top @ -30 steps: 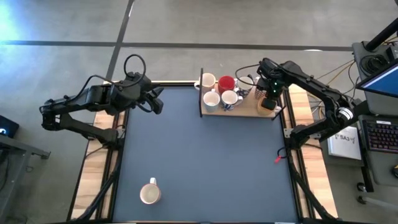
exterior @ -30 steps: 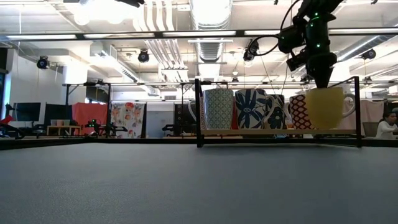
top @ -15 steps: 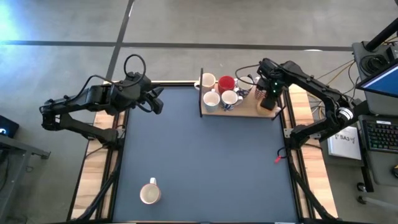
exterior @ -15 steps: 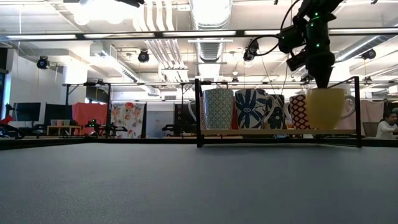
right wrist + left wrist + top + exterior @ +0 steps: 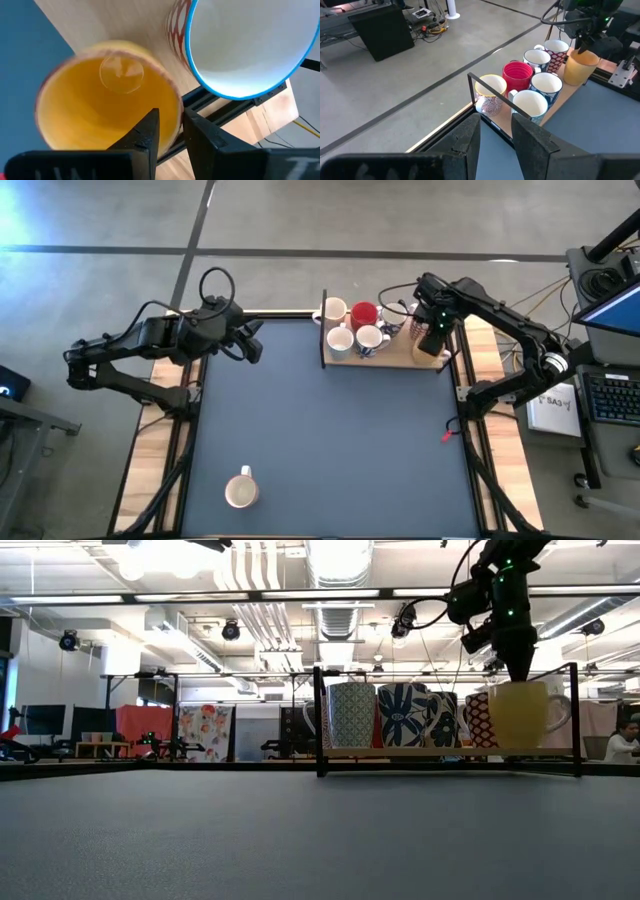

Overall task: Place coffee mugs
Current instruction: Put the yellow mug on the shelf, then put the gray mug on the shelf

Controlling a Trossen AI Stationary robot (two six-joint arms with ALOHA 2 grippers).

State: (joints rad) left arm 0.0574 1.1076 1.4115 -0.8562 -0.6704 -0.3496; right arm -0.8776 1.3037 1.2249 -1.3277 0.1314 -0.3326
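A yellow-orange mug [image 5: 525, 715] stands at the right end of a wooden tray [image 5: 400, 361] by the table's far edge. My right gripper [image 5: 432, 335] is part open, letting go of it from above. Beside it on the tray stand a red mug [image 5: 363, 313] and several white and patterned mugs [image 5: 536, 95], all upright on their bases. One more cream mug [image 5: 241, 491] sits alone near the table's near edge. My left gripper [image 5: 496, 142] is open and waits at the table's far left, level with the tray, touching nothing. My right gripper has its fingers parted loosely about the yellow mug's rim [image 5: 174, 112], one finger [image 5: 147, 131] inside the cup and the other outside its wall. The fingers come from above, pointing down [image 5: 520, 672]. The mug is upright, its base level with the tray's surface among the other mugs.
A thin black frame [image 5: 318, 720] rises around the tray's edges. A blue-rimmed patterned mug [image 5: 240, 45] stands close against the yellow one. The dark table mat [image 5: 330, 440] stretches bare between the tray and the lone mug. Cables and a desk lie beyond the right edge.
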